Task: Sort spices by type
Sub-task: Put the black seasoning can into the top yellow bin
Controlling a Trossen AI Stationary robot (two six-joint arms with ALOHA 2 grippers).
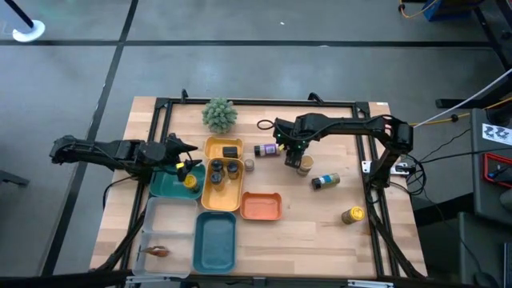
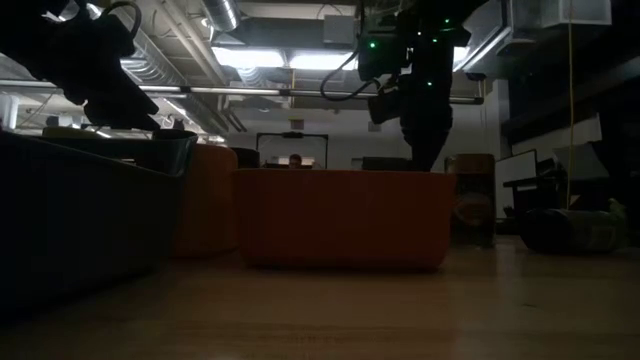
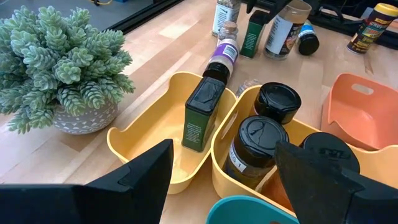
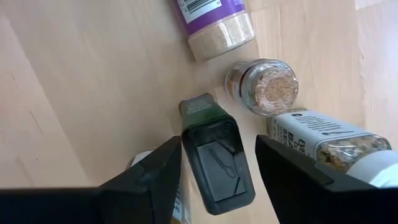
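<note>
My right gripper [image 1: 292, 152] [image 4: 219, 146] hangs open over a cluster of spices at the table's middle, fingers pointing down on either side of a green tin with a black lid [image 4: 217, 162]. Beside the tin are a lying purple-labelled bottle [image 1: 266, 150], a small glass jar [image 4: 262, 87] and a taller bottle [image 4: 323, 140]. My left gripper [image 1: 182, 156] [image 3: 224, 148] waits open at the left, above the yellow trays. Those trays hold another green tin [image 3: 202, 115] and dark-capped jars [image 3: 277, 102]. A yellow-capped jar [image 1: 190, 180] stands in a teal tray [image 1: 168, 186]. My right gripper has one finger [image 4: 168, 165] close against the edge of the tin's lid [image 4: 189, 155], while wood shows between the lid and the other finger. I cannot tell whether it touches. The fingers come from above, and the tin stands upright on the table.
A fuzzy green plant [image 1: 218, 114] stands at the far edge. An orange tray [image 1: 260, 206], a second teal tray [image 1: 214, 240] and a pale tray holding a brown packet [image 1: 158, 251] lie toward the near side. A black-capped bottle [image 1: 325, 182] lies and a yellow-capped jar [image 1: 353, 214] stands on bare wood at the right.
</note>
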